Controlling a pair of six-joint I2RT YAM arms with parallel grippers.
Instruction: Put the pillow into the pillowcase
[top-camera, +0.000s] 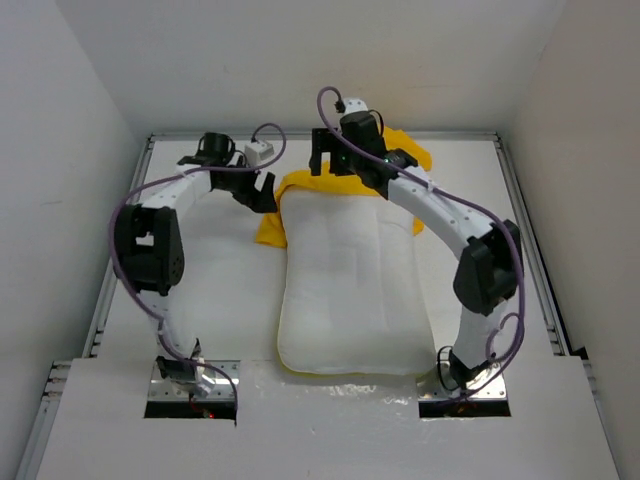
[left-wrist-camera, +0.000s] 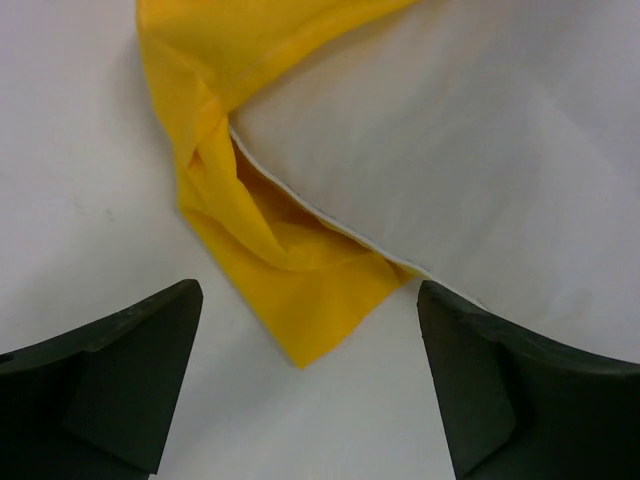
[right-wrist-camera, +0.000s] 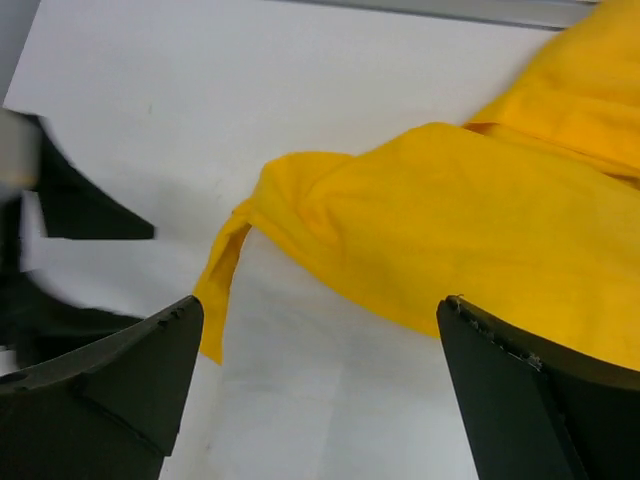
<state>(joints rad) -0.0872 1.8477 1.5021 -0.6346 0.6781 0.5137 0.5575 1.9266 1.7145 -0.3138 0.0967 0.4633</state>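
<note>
The white quilted pillow (top-camera: 350, 290) lies lengthwise in the middle of the table. The yellow pillowcase (top-camera: 298, 186) is bunched over its far end, with more fabric behind the right arm. My left gripper (top-camera: 262, 192) hovers at the pillow's far left corner. In the left wrist view this gripper (left-wrist-camera: 308, 330) is open and holds nothing, with a loose pillowcase (left-wrist-camera: 270, 240) corner just ahead of it beside the pillow (left-wrist-camera: 480, 150). My right gripper (top-camera: 325, 163) is over the far edge. Seen from the right wrist, this gripper (right-wrist-camera: 320, 315) is open and empty above the pillow (right-wrist-camera: 320, 400), just short of the pillowcase (right-wrist-camera: 450, 220) edge.
The white table (top-camera: 220, 290) has metal rails along its left side (top-camera: 118, 280) and right side (top-camera: 535, 270), and white walls enclose it. A thin yellow edge (top-camera: 290, 370) shows under the pillow's near left corner. The left arm's dark fingers (right-wrist-camera: 60, 210) show at the left of the right wrist view.
</note>
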